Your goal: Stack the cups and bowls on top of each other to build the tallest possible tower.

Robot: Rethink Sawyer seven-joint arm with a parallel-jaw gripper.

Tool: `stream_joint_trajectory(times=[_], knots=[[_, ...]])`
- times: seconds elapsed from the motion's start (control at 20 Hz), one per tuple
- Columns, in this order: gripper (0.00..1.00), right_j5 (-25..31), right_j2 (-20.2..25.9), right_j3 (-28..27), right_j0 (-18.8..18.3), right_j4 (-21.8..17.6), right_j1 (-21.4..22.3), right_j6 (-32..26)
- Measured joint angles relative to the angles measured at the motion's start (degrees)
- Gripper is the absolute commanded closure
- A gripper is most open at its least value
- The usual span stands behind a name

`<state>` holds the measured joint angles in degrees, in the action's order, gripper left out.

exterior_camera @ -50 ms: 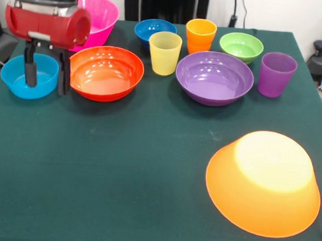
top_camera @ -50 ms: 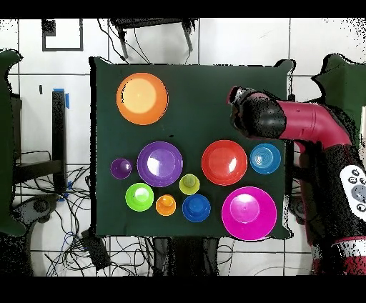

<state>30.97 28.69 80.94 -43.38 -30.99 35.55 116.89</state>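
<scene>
Green table (exterior_camera @ -50 ms: 120, 167) — spread tool (exterior_camera @ -50 ms: 46, 80) raised near light blue bowl (exterior_camera @ -50 ms: 21, 82), orange-red bowl (exterior_camera @ -50 ms: 106, 72) beside

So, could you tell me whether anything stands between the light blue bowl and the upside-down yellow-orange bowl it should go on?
Nothing visible does. The claw is raised near the light blue bowl, and bare cloth runs from there to the yellow-orange bowl. The orange-red bowl sits beside that path.
</scene>
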Motion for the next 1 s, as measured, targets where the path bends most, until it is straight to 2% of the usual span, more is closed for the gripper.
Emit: stream_joint_trajectory(times=[0.3, 0.5, 1.0], knots=[[0.0, -0.01, -1.81, -0.81, 0.0, -0.65, -2.6, 0.0], [0.0, -0.01, -4.69, -1.44, 0.52, -0.73, -4.16, 0.0], [0.0, -0.02, -14.92, -3.3, 3.34, -0.75, -6.97, 0.0]])
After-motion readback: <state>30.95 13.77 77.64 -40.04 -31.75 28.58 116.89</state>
